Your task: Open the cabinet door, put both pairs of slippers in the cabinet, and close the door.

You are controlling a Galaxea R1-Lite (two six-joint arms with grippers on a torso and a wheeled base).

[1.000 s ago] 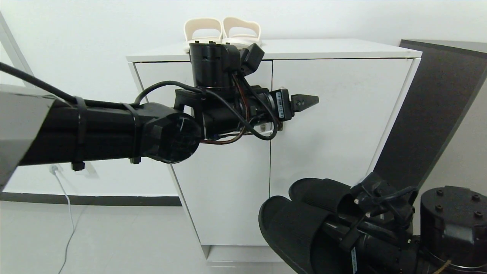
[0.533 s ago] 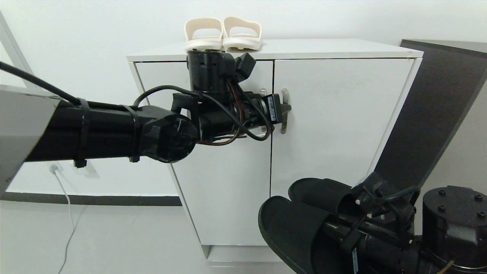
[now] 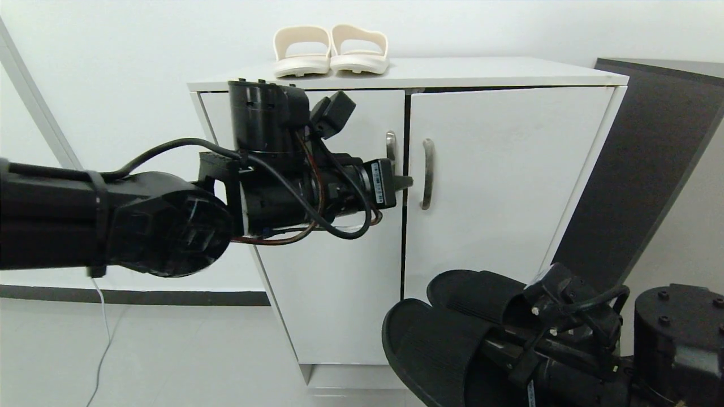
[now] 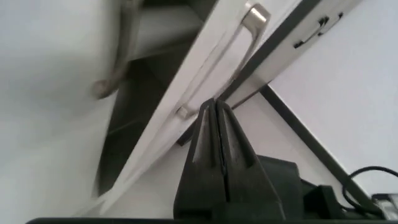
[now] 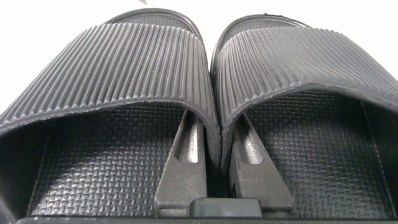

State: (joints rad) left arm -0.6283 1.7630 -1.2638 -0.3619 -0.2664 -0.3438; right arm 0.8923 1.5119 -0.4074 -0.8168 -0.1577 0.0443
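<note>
Item: white cabinet (image 3: 565, 73), smooth flat panels, two doors, square top. Its right door (image 3: 509, 181) stands slightly ajar, with a dark gap along its top edge and its inner edge. I can make out only shadow inside, so I cannot tell the contents. Its left door (image 3: 334, 282) sits flush. Each door carries a curved metal bar: the right door handle (image 3: 428, 172) and the left door handle (image 3: 390, 148), upright and near each other either side of the seam. Item: white slippers (image 3: 331, 51), a moulded matte pair with wide arched straps, side by side on the cabinet top at 12 o'clock in my head view. Item: left gripper (image 3: 404, 182), its tip at the seam, just at 9 o'clock of the right door handle. The left wrist view shows what the head view hides: its fingers (image 4: 205, 149) are pressed flat together. Item: black slippers (image 3: 447, 333), at 5 o'clock, held off the floor in front of the cabinet. The right wrist view shows their ribbed straps and studded footbeds, with the right gripper (image 5: 216, 134) pinching the two adjoining side walls between its fingers (image 5: 183, 168).
</note>
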